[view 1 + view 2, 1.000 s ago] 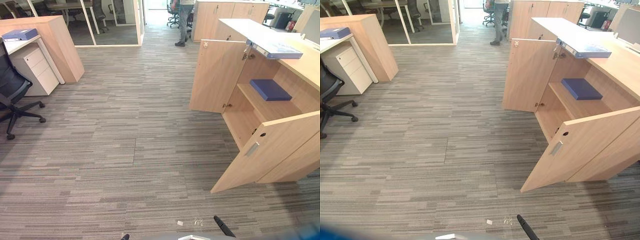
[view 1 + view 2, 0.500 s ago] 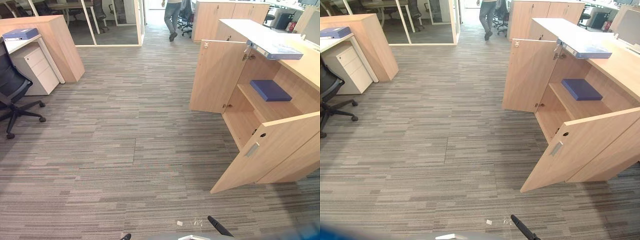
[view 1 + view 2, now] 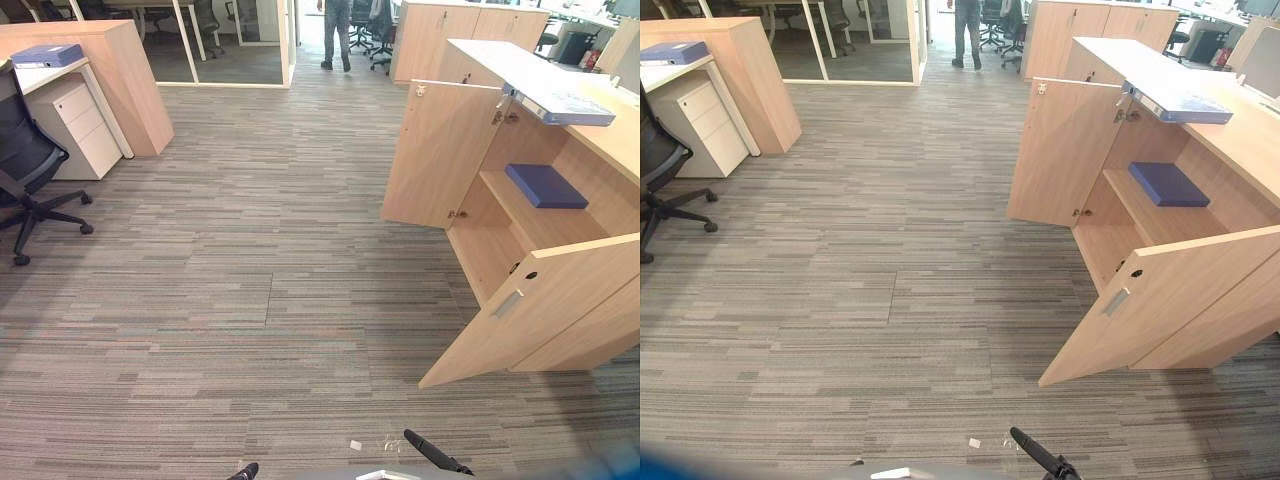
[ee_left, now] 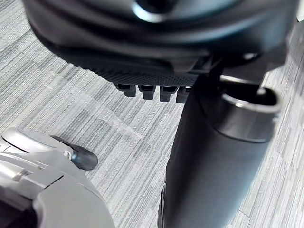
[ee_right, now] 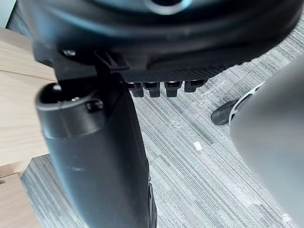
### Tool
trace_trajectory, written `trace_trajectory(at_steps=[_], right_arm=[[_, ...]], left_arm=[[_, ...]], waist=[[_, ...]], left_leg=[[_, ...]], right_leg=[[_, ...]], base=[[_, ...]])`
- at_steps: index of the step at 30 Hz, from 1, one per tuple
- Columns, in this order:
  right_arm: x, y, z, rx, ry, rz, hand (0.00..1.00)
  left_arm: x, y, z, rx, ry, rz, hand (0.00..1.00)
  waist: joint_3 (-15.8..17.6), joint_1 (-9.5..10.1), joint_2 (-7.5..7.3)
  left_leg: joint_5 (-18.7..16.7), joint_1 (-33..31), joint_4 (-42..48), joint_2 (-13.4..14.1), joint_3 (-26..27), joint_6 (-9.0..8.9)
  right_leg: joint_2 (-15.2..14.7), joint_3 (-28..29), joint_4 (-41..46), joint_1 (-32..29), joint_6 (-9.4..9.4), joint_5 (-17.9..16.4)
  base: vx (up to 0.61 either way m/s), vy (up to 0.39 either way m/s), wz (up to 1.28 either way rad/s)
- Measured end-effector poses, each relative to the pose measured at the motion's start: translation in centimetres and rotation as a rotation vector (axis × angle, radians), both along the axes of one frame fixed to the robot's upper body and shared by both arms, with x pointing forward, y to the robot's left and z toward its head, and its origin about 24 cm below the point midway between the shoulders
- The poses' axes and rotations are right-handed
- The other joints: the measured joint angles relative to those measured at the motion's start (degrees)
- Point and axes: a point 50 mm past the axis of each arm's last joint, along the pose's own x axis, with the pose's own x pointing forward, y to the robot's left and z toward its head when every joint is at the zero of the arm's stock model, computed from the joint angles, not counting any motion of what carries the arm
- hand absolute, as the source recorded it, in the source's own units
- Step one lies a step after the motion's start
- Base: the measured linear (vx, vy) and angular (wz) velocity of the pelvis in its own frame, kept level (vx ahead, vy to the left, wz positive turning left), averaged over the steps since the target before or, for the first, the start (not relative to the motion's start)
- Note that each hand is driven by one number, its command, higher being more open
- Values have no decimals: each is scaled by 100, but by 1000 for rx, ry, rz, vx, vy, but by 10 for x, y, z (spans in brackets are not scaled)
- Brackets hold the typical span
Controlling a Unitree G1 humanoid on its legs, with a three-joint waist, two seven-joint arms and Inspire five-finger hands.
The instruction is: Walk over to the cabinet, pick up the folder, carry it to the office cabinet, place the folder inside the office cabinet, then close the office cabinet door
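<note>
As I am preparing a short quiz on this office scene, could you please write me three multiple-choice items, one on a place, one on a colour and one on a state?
1. The flat dark blue folder in the light wooden cabinet lies: A on its shelf; B on its bottom board; C leaning against a door.
2. The drawer unit beside the black swivel chair is: A red; B white; C black.
3. The cabinet's two doors are: A both shut; B one shut, one open; C both open.

Answers: 1 A, the folder rests flat on the shelf. 2 B, the drawer fronts are white. 3 C, the far door and the near door both stand swung out.
</note>
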Motion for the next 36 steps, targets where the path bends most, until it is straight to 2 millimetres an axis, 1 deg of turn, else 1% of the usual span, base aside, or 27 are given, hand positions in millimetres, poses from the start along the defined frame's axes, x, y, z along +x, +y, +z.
trace_trajectory(at_steps=[6, 8, 10, 11, 12, 13, 14, 15, 17, 18, 20, 21, 22, 23, 24, 25, 26, 27, 28, 29, 30, 31, 32, 33, 34, 35, 36], right_arm=[[11, 3, 1, -21, -10, 113, 100], [18, 5, 2, -20, -25, 127, 100], [22, 1, 4, -31, -36, 120, 100], [25, -3, 5, -43, -45, 122, 100], [27, -6, 6, -55, -52, 125, 100], [31, -10, 8, -68, -61, 129, 100], [32, -12, 8, -77, -57, 128, 100], [31, -12, 8, -78, -55, 128, 100], [32, -10, 8, -77, -56, 130, 100], [34, -10, 9, -85, -60, 146, 100], [37, -9, 10, -93, -65, 173, 100], [38, -9, 10, -103, -66, 189, 100], [37, -7, 9, -102, -59, 197, 100], [33, -4, 8, -98, -44, 199, 100], [29, 0, 6, -93, -23, 210, 100], [26, 0, 5, -83, -17, 184, 100], [24, 3, 4, -73, -14, 175, 100], [21, 1, 4, -68, -15, 143, 100], [19, -4, 5, -78, -19, 132, 100], [19, -7, 5, -88, -23, 132, 100], [23, -16, 8, -112, -39, 136, 100], [26, -20, 10, -126, -52, 137, 100], [30, -22, 12, -137, -65, 139, 100], [32, -21, 12, -135, -70, 141, 100], [36, -23, 13, -140, -78, 142, 100], [38, -23, 14, -142, -84, 143, 100], [40, -24, 14, -143, -87, 144, 100]], left_arm=[[8, 4, 2, 17, -15, -45, 100], [20, 7, 4, 29, -51, -52, 100], [26, 6, 4, 25, -69, -55, 100], [31, 4, 5, 20, -83, -54, 100], [34, 2, 5, 13, -95, -43, 100], [36, -1, 4, 5, -102, -28, 100], [34, -3, 3, 2, -94, -26, 100], [33, -3, 3, 3, -90, -25, 100], [31, -4, 3, 2, -86, -18, 100], [30, -4, 3, 2, -85, -5, 100], [27, -5, 3, 6, -89, 42, 100], [24, -6, 3, 12, -94, 77, 100], [20, -6, 3, 13, -96, 112, 100], [19, -3, 4, 23, -99, 122, 100], [20, 2, 6, 43, -104, 140, 100], [20, 5, 6, 51, -111, 147, 100], [21, 6, 6, 53, -113, 152, 100], [18, 7, 6, 55, -107, 156, 100], [16, 6, 6, 52, -104, 151, 100], [17, 5, 6, 49, -105, 144, 100], [20, 4, 6, 42, -113, 118, 100], [23, 4, 7, 40, -122, 104, 100], [30, 1, 7, 34, -137, 40, 100], [35, 0, 8, 31, -148, -15, 100], [42, -2, 9, 29, -159, -78, 100], [53, -5, 10, 31, -170, -180, 100], [57, -8, 10, 29, -174, -220, 100]], waist=[[161, 3, -42], [357, 13, -80], [515, 2, -29], [650, 9, 29], [721, 27, 45], [810, 61, 126], [838, 102, 164], [838, 117, 165], [846, 161, 147], [847, 166, 150], [841, 170, 154], [818, 183, 194], [781, 207, 173], [753, 254, 76], [620, 283, -78], [502, 286, -159], [454, 299, -198], [404, 261, -229], [286, 241, -208], [222, 229, -178], [201, 172, -108], [204, 122, -101], [203, -8, -58], [201, -65, -36], [206, -68, -16], [249, -71, 34], [293, -77, 73]], left_leg=[[-55, -61, 141, 1, 8, -41], [-539, -611, 1190, 43, -32, -150], [-889, -985, 2068, 141, -36, -344], [-994, -1310, 2808, 188, 7, -482], [-1001, -1674, 3492, 221, 27, -515], [-1173, -2024, 4111, 281, 32, -452], [-1299, -2243, 4170, 332, 37, -386], [-1309, -2328, 4056, 360, 35, -390], [-1235, -2473, 3393, 464, 16, -324], [-1123, -2539, 2966, 565, 13, -335], [-863, -2545, 2359, 754, 8, -399], [-708, -2490, 1969, 888, 1, -496], [-26, -2407, 1986, 853, 307, -585], [19, -2406, 2104, 752, 445, -496], [-342, -2490, 2405, 546, 547, -336], [-612, -2406, 2539, 358, 596, -224], [-693, -2270, 2505, 234, 673, -149], [-779, -1871, 2302, 49, 802, -38], [-822, -1490, 2026, -134, 936, 88], [-858, -1304, 1904, -222, 969, 156], [-890, -944, 1726, -351, 1031, 284], [-906, -743, 1638, -393, 1048, 313], [-906, -236, 1373, -396, 1019, 313], [-908, -48, 1270, -367, 989, 309], [-933, 99, 1210, -346, 1001, 263], [-994, 279, 1150, -308, 1051, 162], [-1022, 367, 1116, -279, 1084, 116]], right_leg=[[-10, 5, 4, 16, -3, 2], [-26, -57, 113, -50, -52, -35], [2, -145, 197, -27, -134, -112], [-8, -193, 235, 29, -194, -183], [-32, -210, 315, 59, -210, -236], [-69, -229, 425, 58, -202, -302], [-174, -213, 483, 41, -143, -344], [-240, -191, 497, 20, -114, -362], [-496, -142, 520, -31, 10, -415], [-670, -109, 548, -37, 133, -470], [-950, -39, 611, -12, 391, -587], [-1099, 24, 642, 34, 623, -678], [-1349, 49, 642, 168, 820, -790], [-1484, 56, 614, 225, 876, -826], [-1685, 104, 783, 235, 863, -790], [-1857, 97, 1118, 144, 884, -668], [-1979, 206, 1292, 104, 919, -575], [-2204, 454, 1842, 20, 782, -452], [-2433, 650, 2839, -408, 488, -255], [-2548, 657, 3351, -663, 206, -49], [-2807, 506, 4463, -1054, -381, 353], [-2903, 337, 5064, -1248, -527, 416], [-2983, -454, 6038, -1489, -583, 309], [-2932, -939, 6310, -1619, -377, -51], [-2818, -1302, 6338, -1793, -182, -449], [-2612, -1781, 6043, -1997, -161, -812], [-2477, -2005, 5779, -2077, -176, -931]], base=[[-5, -4, 1], [-37, -26, 15], [-57, -2, 27], [-93, 24, 31], [-84, 48, 28], [-39, 69, 10], [-4, 83, -1], [29, 128, -11], [84, 173, -11], [187, 274, -7], [313, 425, -12], [399, 526, -14], [361, 465, -16], [410, 427, -9], [440, 372, -9], [451, 360, -13], [454, 367, -26], [455, 393, -42], [461, 386, -38], [459, 378, -24], [362, 276, -4], [518, 344, 4], [396, 232, 5], [420, 222, -3], [303, 106, -16], [301, 79, -22], [316, 37, -30]])
